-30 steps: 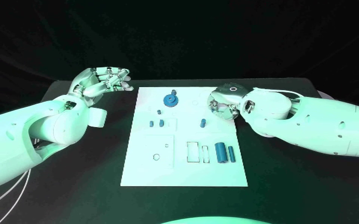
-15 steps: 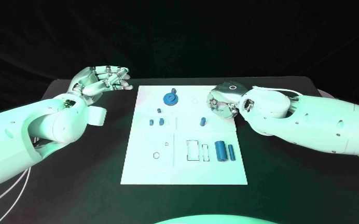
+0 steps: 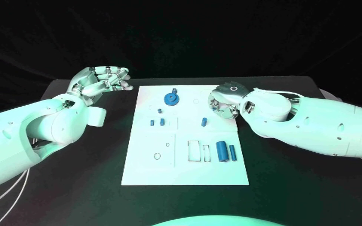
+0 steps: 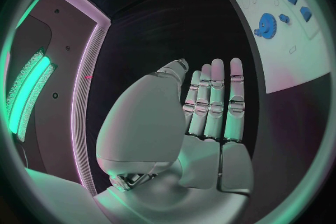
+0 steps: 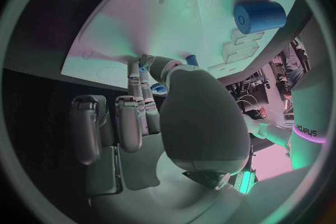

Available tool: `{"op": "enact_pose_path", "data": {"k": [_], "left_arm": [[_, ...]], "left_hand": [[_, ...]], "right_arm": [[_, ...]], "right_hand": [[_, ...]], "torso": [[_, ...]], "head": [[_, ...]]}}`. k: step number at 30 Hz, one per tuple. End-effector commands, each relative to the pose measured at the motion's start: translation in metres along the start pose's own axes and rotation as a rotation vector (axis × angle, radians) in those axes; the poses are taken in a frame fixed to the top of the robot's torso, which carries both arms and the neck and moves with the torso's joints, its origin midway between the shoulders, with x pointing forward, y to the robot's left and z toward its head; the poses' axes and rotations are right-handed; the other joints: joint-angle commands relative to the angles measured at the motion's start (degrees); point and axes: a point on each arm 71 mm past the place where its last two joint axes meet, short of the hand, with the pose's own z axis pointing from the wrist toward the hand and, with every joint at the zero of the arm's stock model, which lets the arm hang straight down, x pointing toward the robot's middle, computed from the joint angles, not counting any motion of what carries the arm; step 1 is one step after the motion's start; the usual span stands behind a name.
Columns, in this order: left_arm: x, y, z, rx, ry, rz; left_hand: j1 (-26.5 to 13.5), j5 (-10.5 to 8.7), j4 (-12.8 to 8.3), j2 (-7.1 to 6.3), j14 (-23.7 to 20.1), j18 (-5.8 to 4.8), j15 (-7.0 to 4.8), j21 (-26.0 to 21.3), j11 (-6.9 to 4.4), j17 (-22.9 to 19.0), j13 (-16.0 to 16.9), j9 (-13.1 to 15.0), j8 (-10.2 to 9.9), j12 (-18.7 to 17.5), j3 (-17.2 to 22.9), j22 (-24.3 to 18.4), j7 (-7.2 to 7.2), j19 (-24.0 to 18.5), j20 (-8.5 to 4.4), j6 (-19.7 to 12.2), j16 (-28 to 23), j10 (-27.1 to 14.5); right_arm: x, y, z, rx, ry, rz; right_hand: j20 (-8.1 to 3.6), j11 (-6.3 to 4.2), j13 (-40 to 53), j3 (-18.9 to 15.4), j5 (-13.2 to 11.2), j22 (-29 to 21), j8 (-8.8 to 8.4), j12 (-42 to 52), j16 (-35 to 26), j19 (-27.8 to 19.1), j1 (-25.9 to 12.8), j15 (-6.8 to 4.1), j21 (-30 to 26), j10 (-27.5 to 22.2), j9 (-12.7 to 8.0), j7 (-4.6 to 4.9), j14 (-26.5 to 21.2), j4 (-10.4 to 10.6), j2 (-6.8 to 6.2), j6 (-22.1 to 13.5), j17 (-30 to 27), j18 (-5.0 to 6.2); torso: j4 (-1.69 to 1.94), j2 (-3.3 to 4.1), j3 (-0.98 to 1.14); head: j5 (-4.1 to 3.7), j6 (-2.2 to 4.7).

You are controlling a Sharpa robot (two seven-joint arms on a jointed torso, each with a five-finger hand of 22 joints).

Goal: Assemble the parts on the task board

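The white task board lies in the middle of the table. On it are a blue gear, two small pegs, one more peg, a thick cylinder and a thin one. My left hand hovers off the board's far left corner with its fingers straight and nothing in it, also seen as the left hand. My right hand hangs over the board's right edge, curled downward. There my right hand pinches a small blue part between thumb and finger.
Near the board's front lie a small ring and outlined slots. Black table surrounds the board on both sides. My two white forearms lie over the table to the left and right of the board.
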Motion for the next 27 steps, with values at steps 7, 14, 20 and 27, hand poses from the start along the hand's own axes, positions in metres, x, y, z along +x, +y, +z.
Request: {"op": "enact_pose_path", "data": {"k": [7, 14, 20, 27], "left_arm": [[0.002, -0.001, -0.001, -0.001, 0.013, -0.011], [0.001, 0.0, -0.001, -0.006, 0.015, -0.012], [0.0, 0.0, -0.001, -0.011, 0.017, -0.012], [-0.001, 0.001, 0.0, -0.018, 0.016, -0.012]], "left_hand": [[0.7, 0.12, 0.0, -0.12, -0.3, 0.73, 0.4, -0.3, 0.18, 0.1, 0.1, -0.1, 0.2, -0.1, 0.7, -0.2, 0.12, 0.4, 0.08, -0.6, -0.4, -0.6], [0.6, 0.11, 0.1, -0.14, -0.3, 0.71, 0.46, -0.5, 0.25, 0.1, 0.1, -0.1, 0.2, -0.1, 0.9, -0.3, 0.2, 0.4, 0.1, -0.7, -0.5, -0.7], [0.4, 0.08, 0.2, -0.22, -0.4, 0.69, 0.53, -0.6, 0.33, 0.1, 0.1, -0.1, 0.2, -0.1, 1.1, -0.4, 0.27, 0.4, 0.13, -0.8, -0.6, -0.8], [0.1, 0.07, 0.4, -0.35, -0.5, 0.67, 0.64, -0.8, 0.45, 0.2, 0.1, -0.2, 0.2, -0.1, 1.4, -0.5, 0.38, 0.4, 0.2, -1.1, -0.7, -1.0]], "right_arm": [[0.008, 0.006, -0.003, 0.011, -0.031, -0.024], [0.005, 0.008, -0.005, 0.005, -0.076, -0.007], [0.002, 0.011, -0.007, -0.003, -0.108, 0.017], [-0.003, 0.009, -0.009, 0.003, -0.125, 0.035]], "right_hand": [[-0.59, -0.03, 0.1, -0.3, 0.4, 13.1, 0.15, -0.2, 0.2, 4.1, -0.9, -0.33, 0.3, 0.6, 0.0, -0.16, 4.0, 0.0, -0.06, 0.3, 6.0, -0.76], [-0.66, -0.08, 0.2, -0.1, 1.6, 13.2, 0.21, -0.4, 0.2, 4.2, -1.3, -0.39, 0.5, 0.8, 0.1, -0.21, 4.0, 0.0, 0.02, 0.4, 5.9, -0.82], [-0.7, -0.09, 0.2, 0.0, 2.5, 13.3, 0.23, -0.6, 0.2, 4.2, -1.5, -0.41, 0.6, 0.9, 0.2, -0.21, 4.0, 0.0, 0.22, 0.5, 5.9, -0.84], [-0.7, -0.07, 0.3, 0.0, 2.7, 13.3, 0.23, -0.7, 0.2, 4.2, -1.7, -0.4, 0.6, 0.9, 0.2, -0.2, 4.0, 0.0, 0.31, 0.5, 5.8, -0.84]], "torso": [[0.05, -0.02, -0.01], [0.11, -0.01, -0.01], [0.14, 0.0, 0.03], [0.13, -0.02, -0.01]], "head": [[-0.3, 0.06], [-0.33, 0.23], [-0.4, 0.32], [-0.38, 0.36]]}}
